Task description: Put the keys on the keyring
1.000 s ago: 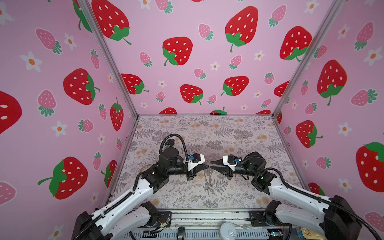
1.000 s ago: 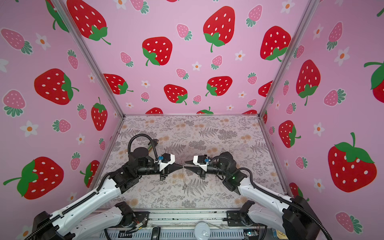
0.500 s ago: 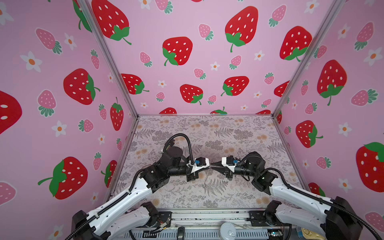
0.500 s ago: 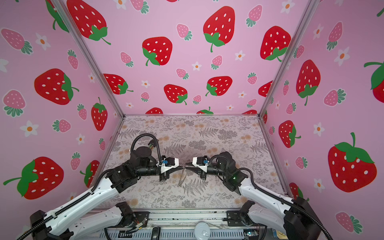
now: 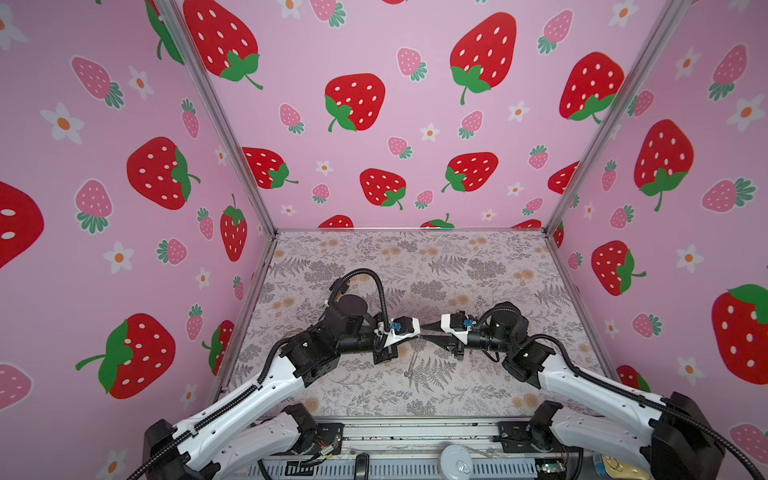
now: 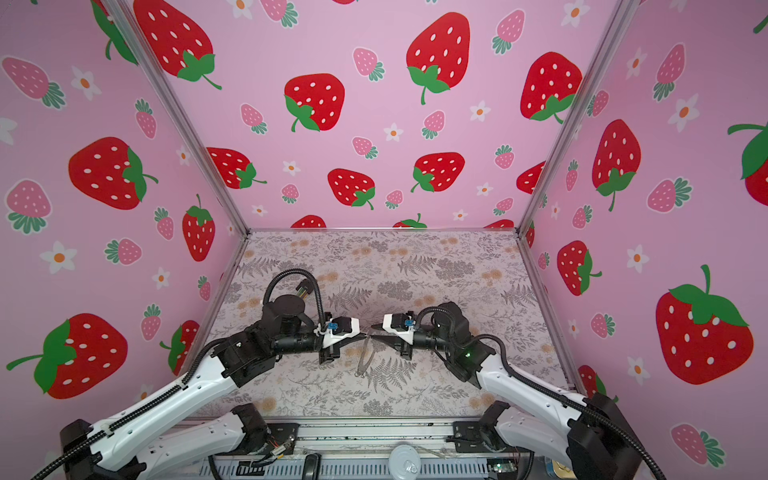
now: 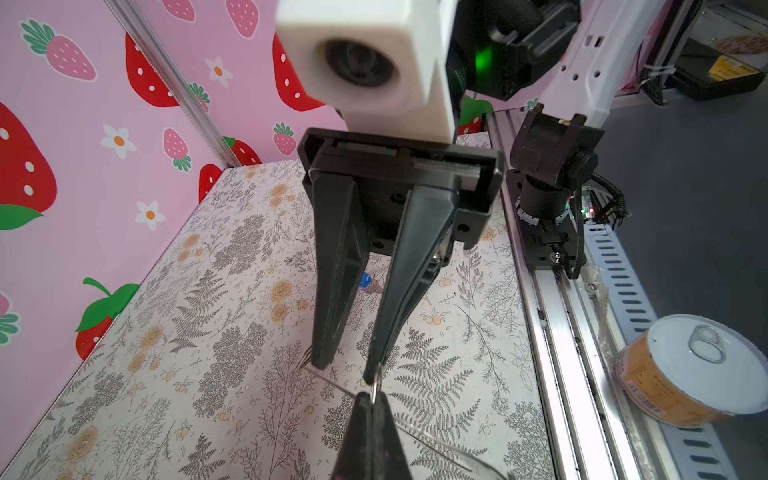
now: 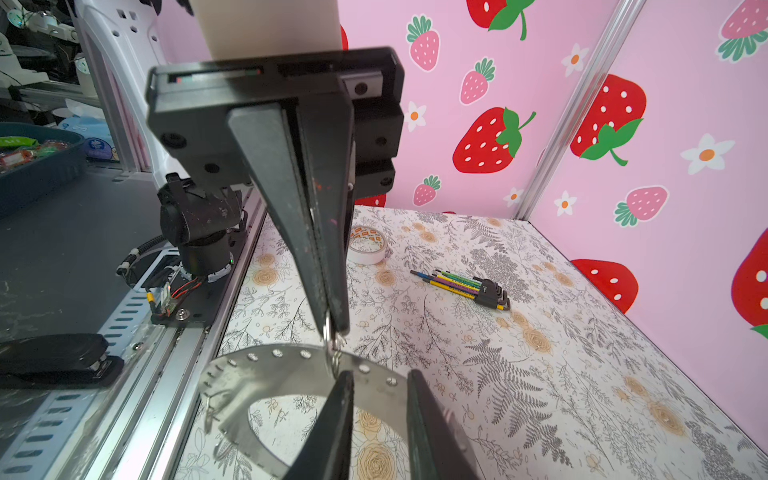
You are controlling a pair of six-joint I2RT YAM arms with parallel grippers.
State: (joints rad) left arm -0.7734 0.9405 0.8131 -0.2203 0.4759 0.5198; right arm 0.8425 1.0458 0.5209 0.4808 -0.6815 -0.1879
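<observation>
holding the keyring [image 8: 270, 374] up by its wire loop [image 8: 335, 358] in the clamped left gripper [image 8: 332, 326]. right gripper [image 7: 347, 370] apart, empty, close by that loop. key [image 7: 365, 280] not yet threaded.

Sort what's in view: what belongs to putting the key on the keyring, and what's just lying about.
Belongs to the job:
- keyring, pinched at its wire loop by the left gripper

Just lying about:
- small bottle with a blue cap
- tape
- hex keys
- can, off the table
- stapler, off the table
</observation>
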